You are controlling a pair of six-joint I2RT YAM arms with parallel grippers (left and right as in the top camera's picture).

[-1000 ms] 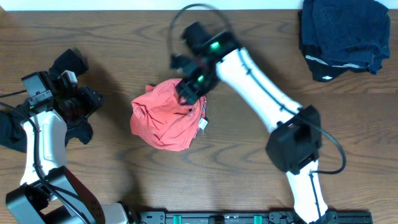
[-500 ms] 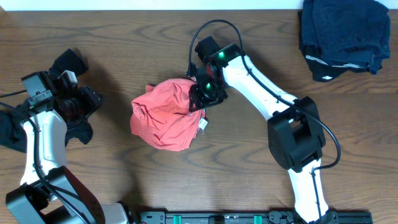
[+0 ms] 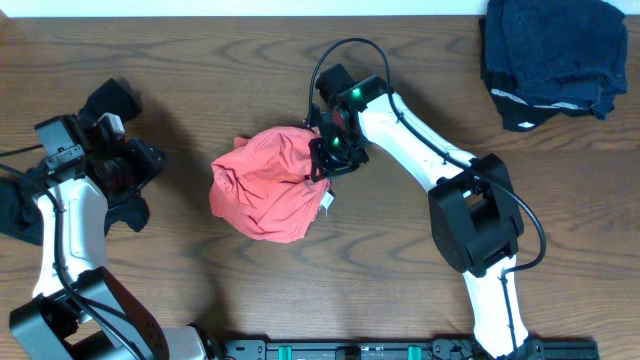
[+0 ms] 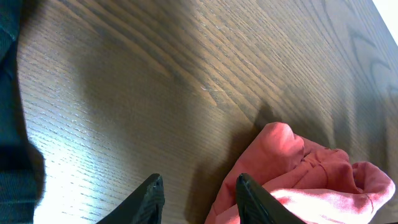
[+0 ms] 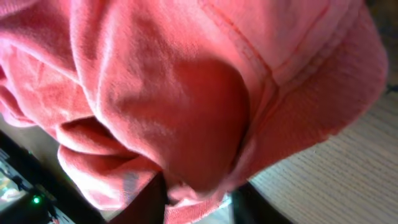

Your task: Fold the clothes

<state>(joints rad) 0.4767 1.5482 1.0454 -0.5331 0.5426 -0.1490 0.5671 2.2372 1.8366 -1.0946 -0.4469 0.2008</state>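
Far to the left of the red T-shirt, at the desk's edge, lies a black cloth, partly under the left arm. The left claw hangs well to the left of the T-shirt, over bare wood. Its fingers stand partly open and hold nothing. In the left wrist view the T-shirt shows just beyond the claw, with the black cloth along the left border.

The T-shirt itself lies crumpled in a rounded heap near the middle of the desk, and a small white label pokes out at its right side. The right claw sits on the T-shirt's upper right edge. From the right wrist, red cloth fills the view and a fold of it lies between the claw's closing fingers. Far to the right of the T-shirt and further back sits a dark blue heap of cloth.
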